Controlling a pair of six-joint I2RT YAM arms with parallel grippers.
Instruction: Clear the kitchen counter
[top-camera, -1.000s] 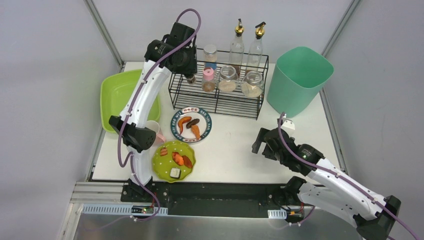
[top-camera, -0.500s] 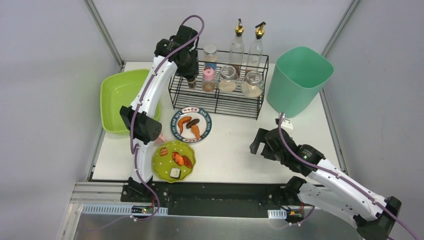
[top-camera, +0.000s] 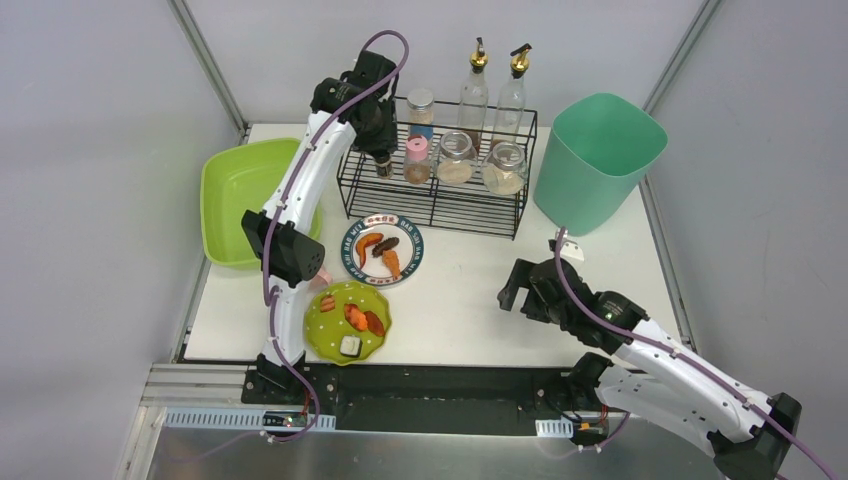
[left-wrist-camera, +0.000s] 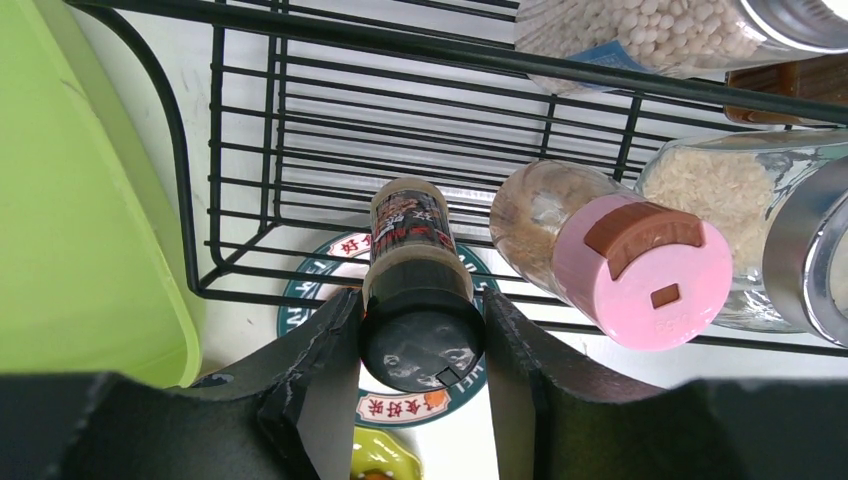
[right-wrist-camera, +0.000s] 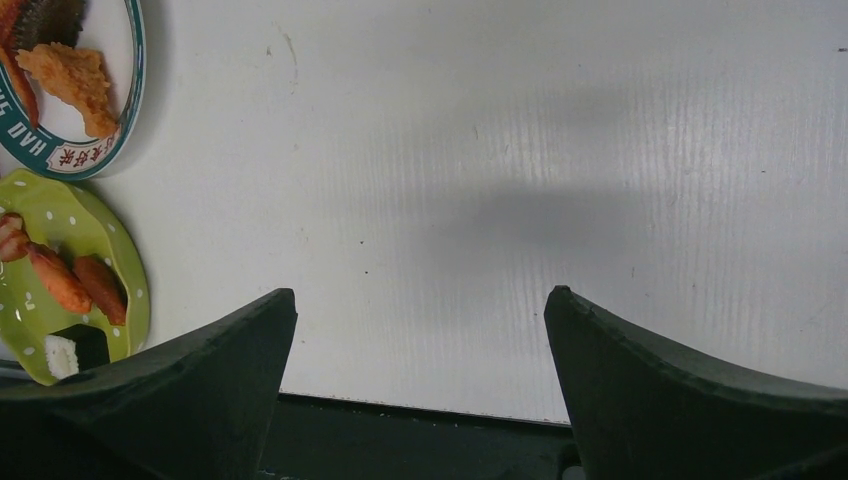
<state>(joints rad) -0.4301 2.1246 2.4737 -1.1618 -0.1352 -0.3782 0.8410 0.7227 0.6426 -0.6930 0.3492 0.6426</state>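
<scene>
The kitchen counter (top-camera: 470, 300) is the white tabletop. At its back left my left gripper (top-camera: 379, 148) is shut on a brown spice bottle (top-camera: 382, 164) with a black cap, at the left end of the black wire rack (top-camera: 440, 200). In the left wrist view both fingers of that gripper (left-wrist-camera: 420, 312) press the cap of the bottle (left-wrist-camera: 412, 240), and its foot is down over the rack's wires (left-wrist-camera: 250, 150). My right gripper (top-camera: 516, 286) hovers open over bare counter at the front right, with nothing between its jaws (right-wrist-camera: 420, 300).
A pink-lidded jar (left-wrist-camera: 640, 270), glass jars and two oil bottles fill the rack. A lime-green tub (top-camera: 232, 195) sits left of it and a teal bin (top-camera: 598, 160) right. A blue-rimmed plate (top-camera: 383, 250) and a green plate (top-camera: 350, 320) hold food. A pink cup (top-camera: 320, 272) peeks from behind the left arm.
The left arm brought the bottle down and slightly sideways into the rack's left end, then nearly stopped. The right gripper crept slightly left.
</scene>
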